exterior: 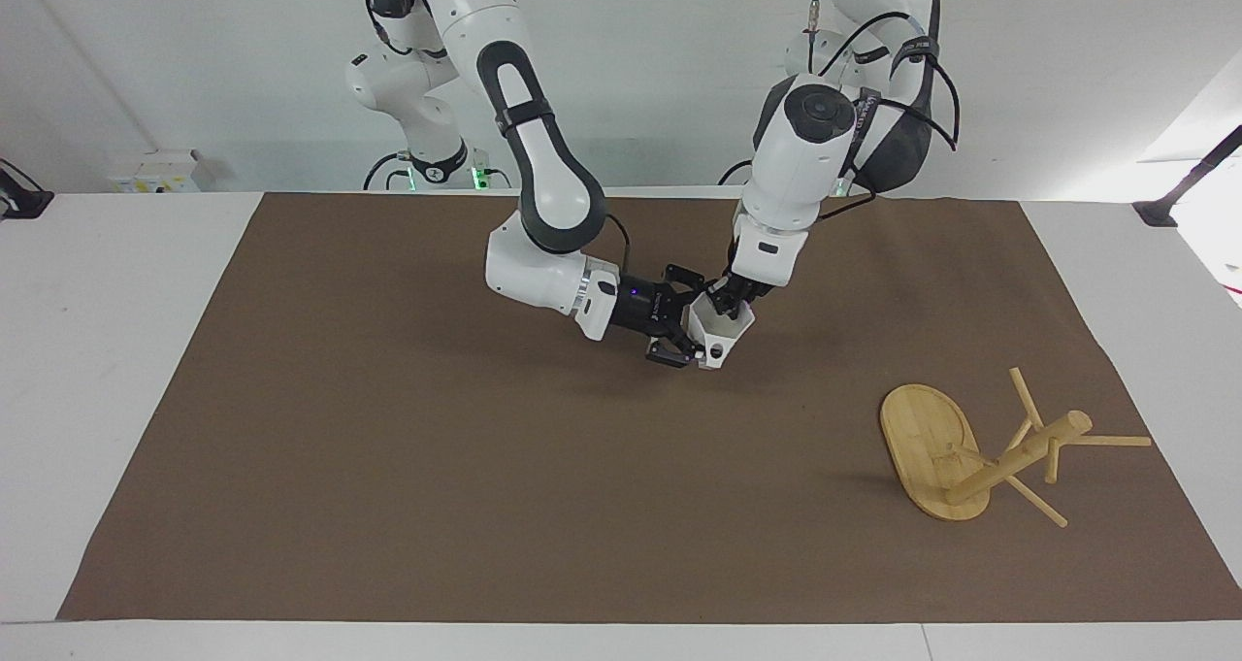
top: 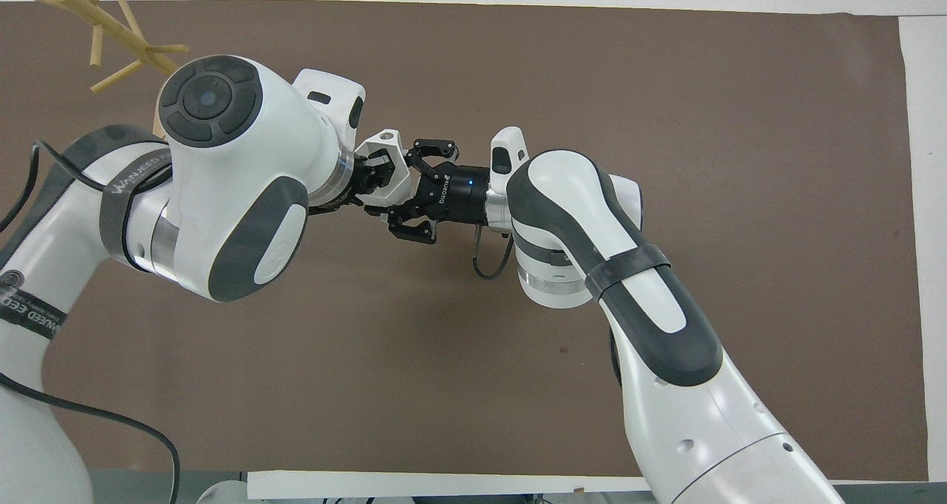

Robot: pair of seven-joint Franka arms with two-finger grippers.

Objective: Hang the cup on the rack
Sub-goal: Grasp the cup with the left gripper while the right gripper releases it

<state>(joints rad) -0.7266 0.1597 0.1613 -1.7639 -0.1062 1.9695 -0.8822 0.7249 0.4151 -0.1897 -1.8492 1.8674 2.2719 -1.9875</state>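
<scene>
One small white faceted cup (exterior: pixel 720 331) with an angular pierced handle is in view, and one light bamboo mug rack (exterior: pixel 975 450) with an oval base, a round post and thin pegs, standing upright toward the left arm's end. Two white robot arms reach in, each with one black claw: the left claw (exterior: pixel 726 300) and the right claw (exterior: pixel 685 334). One brown mat (exterior: pixel 388 447) covers the one white counter (exterior: pixel 97 350).
</scene>
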